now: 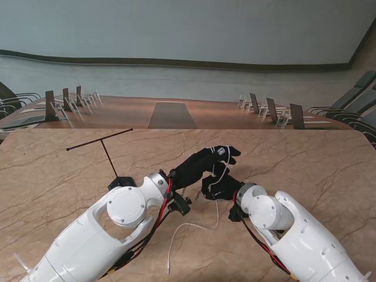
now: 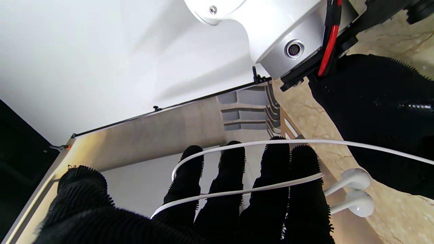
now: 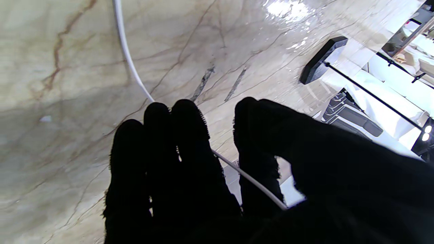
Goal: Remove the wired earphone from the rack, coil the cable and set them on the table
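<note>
The white wired earphone is off the black T-shaped rack (image 1: 108, 155), which stands bare at the left of the marble table (image 1: 305, 158). My left hand (image 1: 202, 164) is stretched out with the cable (image 2: 237, 193) looped around its four fingers (image 2: 234, 176). The two earbuds (image 2: 356, 198) hang beside the outermost finger. My right hand (image 1: 221, 185) sits just nearer to me, touching the left hand, and pinches the cable (image 3: 251, 181) between thumb and fingers. The rest of the cable (image 1: 194, 226) trails over the table toward me. The rack's base (image 3: 322, 61) shows in the right wrist view.
Both white forearms fill the near part of the table. Beyond the far edge of the table stands a long wooden conference table (image 1: 170, 114) with chairs and name stands on both sides.
</note>
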{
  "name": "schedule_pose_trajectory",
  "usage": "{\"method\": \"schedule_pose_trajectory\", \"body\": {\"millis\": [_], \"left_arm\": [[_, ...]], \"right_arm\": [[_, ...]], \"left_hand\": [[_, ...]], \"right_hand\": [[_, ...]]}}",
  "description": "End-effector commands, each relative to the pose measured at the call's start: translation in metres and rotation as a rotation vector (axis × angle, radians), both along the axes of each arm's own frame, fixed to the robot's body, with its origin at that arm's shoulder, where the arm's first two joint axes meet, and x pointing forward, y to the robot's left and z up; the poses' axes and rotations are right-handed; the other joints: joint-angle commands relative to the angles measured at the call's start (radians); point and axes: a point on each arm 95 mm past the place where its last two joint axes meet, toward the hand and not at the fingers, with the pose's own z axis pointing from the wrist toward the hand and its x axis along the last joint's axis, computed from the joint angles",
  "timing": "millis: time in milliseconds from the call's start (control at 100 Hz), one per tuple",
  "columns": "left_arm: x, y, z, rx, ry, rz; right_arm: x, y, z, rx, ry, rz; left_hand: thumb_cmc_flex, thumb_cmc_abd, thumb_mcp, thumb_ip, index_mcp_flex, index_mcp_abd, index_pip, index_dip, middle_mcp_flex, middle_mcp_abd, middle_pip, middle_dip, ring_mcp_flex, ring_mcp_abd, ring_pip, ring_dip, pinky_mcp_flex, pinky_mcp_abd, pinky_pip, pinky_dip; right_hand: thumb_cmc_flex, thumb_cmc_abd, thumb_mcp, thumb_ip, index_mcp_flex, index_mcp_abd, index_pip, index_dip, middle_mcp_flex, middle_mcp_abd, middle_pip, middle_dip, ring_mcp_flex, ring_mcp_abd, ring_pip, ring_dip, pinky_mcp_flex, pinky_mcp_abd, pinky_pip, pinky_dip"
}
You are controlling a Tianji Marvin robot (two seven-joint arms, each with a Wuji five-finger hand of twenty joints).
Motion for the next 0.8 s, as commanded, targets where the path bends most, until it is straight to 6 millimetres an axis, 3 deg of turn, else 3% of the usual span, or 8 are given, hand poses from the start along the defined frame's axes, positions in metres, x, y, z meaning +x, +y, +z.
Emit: {"method": "schedule_pose_trajectory", "body": {"millis": [0, 350, 560, 710, 790], "left_arm": [[-0.004, -0.003, 0.000, -0.006, 0.013, -0.014], [-0.004, -0.006, 0.001, -0.040, 0.021, -0.015], [-0.004, -0.011, 0.005, -0.065, 0.018, -0.031], [-0.007, -0.012, 0.005, -0.067, 0.033, -0.046], [-0.009, -0.012, 0.004, -0.071, 0.043, -0.050]], "right_arm": [[0.004, -0.001, 0.000, -0.009, 0.002, -0.012], [0.009, 0.006, -0.002, -0.039, 0.017, 0.000], [0.012, 0.010, -0.002, -0.053, 0.023, 0.004], [0.015, 0.008, -0.002, -0.059, 0.016, -0.014], [0.017, 0.006, -0.002, -0.066, 0.015, -0.023]], "left_hand": [[0.005, 0.040, -0.007, -0.015, -0.033, -0.048, 0.016, 0.007, -0.025, -0.013, 0.022, 0.012, 0.024, 0.020, 0.020, 0.019, 0.019, 0.036, 0.040, 0.018], [0.009, 0.036, -0.007, -0.015, -0.022, -0.043, 0.013, 0.007, -0.027, -0.011, 0.018, 0.008, 0.009, 0.007, 0.006, 0.019, 0.004, 0.011, 0.013, 0.006], [0.018, 0.035, -0.005, -0.016, -0.015, -0.042, 0.014, 0.006, -0.033, -0.009, 0.028, 0.019, 0.014, -0.029, 0.026, 0.049, -0.001, -0.021, 0.006, 0.001], [0.020, 0.042, -0.007, -0.016, -0.029, -0.045, 0.016, 0.010, -0.080, -0.011, 0.053, 0.066, 0.014, -0.041, 0.100, 0.166, 0.018, -0.003, 0.025, 0.010], [0.020, 0.047, -0.006, -0.016, -0.037, -0.048, 0.014, 0.011, -0.096, -0.015, 0.055, 0.075, 0.009, -0.047, 0.103, 0.179, 0.019, -0.004, 0.025, 0.010]], "right_hand": [[0.082, 0.027, 0.127, 0.086, 0.138, -0.122, 0.170, 0.107, 0.001, 0.063, 0.016, -0.010, -0.011, -0.015, 0.027, 0.015, -0.006, -0.049, 0.009, 0.010], [0.083, 0.020, 0.135, 0.083, 0.140, -0.121, 0.172, 0.103, 0.005, 0.065, 0.019, -0.010, -0.009, -0.013, 0.029, 0.016, -0.004, -0.046, 0.012, 0.012], [0.084, 0.014, 0.140, 0.081, 0.144, -0.119, 0.174, 0.102, 0.009, 0.064, 0.020, -0.010, -0.003, -0.014, 0.031, 0.016, -0.002, -0.045, 0.013, 0.012], [0.084, 0.012, 0.143, 0.078, 0.145, -0.118, 0.174, 0.101, 0.010, 0.067, 0.021, -0.010, -0.003, -0.012, 0.031, 0.016, 0.000, -0.043, 0.014, 0.013], [0.085, 0.011, 0.144, 0.077, 0.145, -0.118, 0.174, 0.101, 0.010, 0.066, 0.022, -0.009, -0.001, -0.012, 0.032, 0.017, 0.000, -0.043, 0.014, 0.013]]}}
